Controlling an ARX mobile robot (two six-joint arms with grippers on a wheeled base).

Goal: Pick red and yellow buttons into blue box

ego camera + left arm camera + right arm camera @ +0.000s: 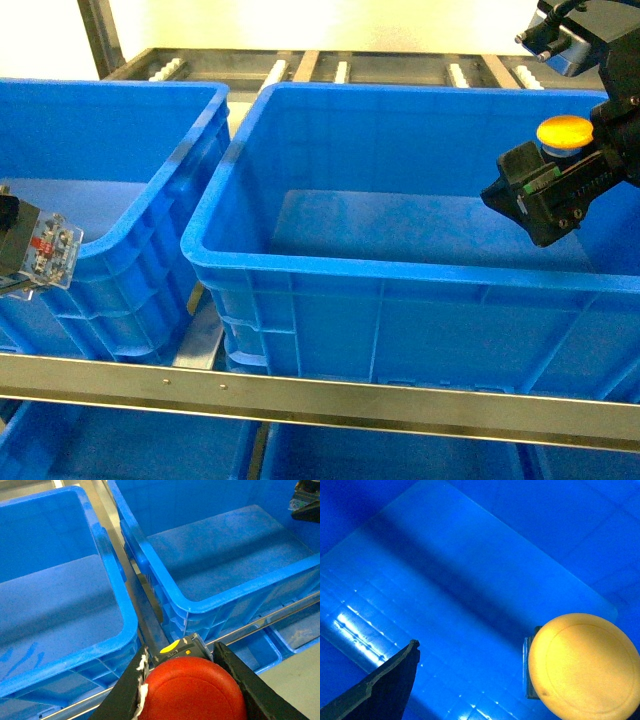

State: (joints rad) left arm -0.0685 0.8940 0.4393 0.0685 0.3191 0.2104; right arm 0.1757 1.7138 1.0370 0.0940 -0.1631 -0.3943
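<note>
The large blue plastic box [400,290] at centre frame stands open-topped, its floor bare, offering room from above. Its tall walls, the neighbouring blue plastic bin [120,200] at left, and the metal rail [320,392] along the bottom hem access.

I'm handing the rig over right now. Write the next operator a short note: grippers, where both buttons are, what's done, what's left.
Left gripper: shut on the red button, held near the front of the left blue box, at the left edge of the head view.
Right gripper: open at the yellow button, held above the right side of the right blue box; the wrist view shows bare box floor beneath it.
Done: both buttons picked up.
Left: the red button is not released yet. Both boxes' visible floors hold no button. Bring the red button over the box and release it.
</note>
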